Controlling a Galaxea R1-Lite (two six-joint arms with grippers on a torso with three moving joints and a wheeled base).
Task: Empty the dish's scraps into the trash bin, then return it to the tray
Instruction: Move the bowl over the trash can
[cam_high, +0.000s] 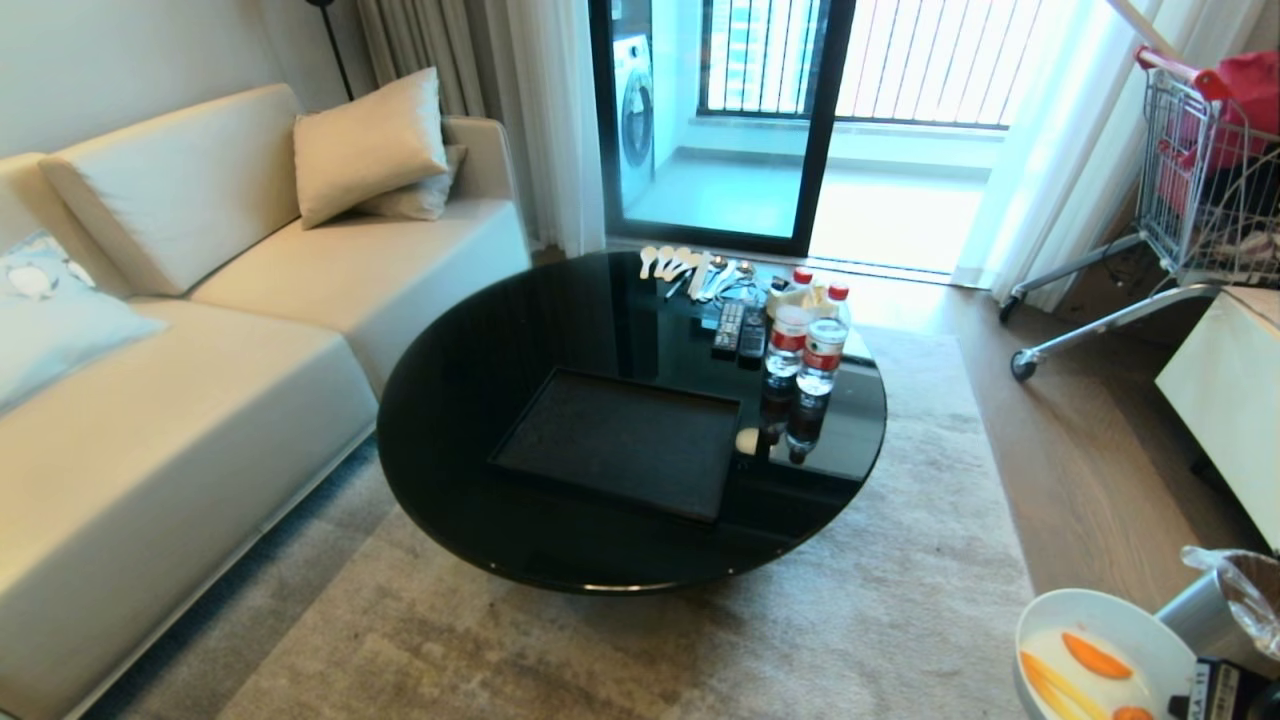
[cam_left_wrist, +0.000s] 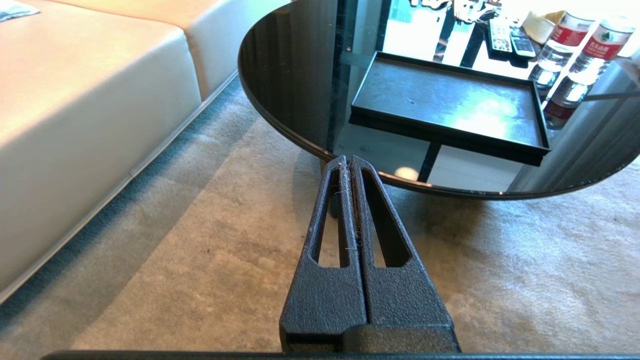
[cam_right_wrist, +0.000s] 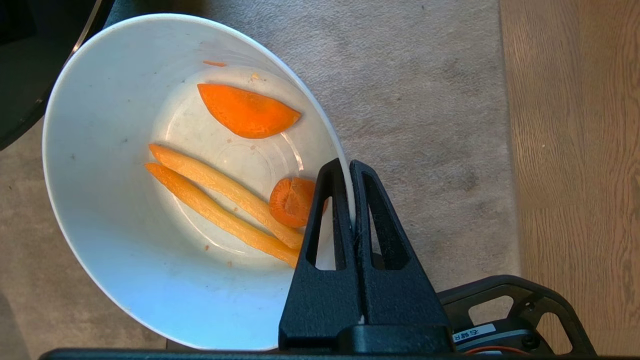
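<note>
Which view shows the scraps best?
The right wrist view: the scraps lie mostly unobstructed inside the dish, held by the right gripper. The head view catches them cropped at its corner; the left wrist view shows none.

A round black glass table is standing on a pale rug. The black tray is lying bare on the glass, slightly toward six o'clock of the table's middle. Two water bottles with red caps are standing just beside the tray at about two o'clock from it. Two remote controls are lying near the bottles, toward one o'clock of the tabletop. White spoons are lying in a row at the twelve o'clock edge.
</note>
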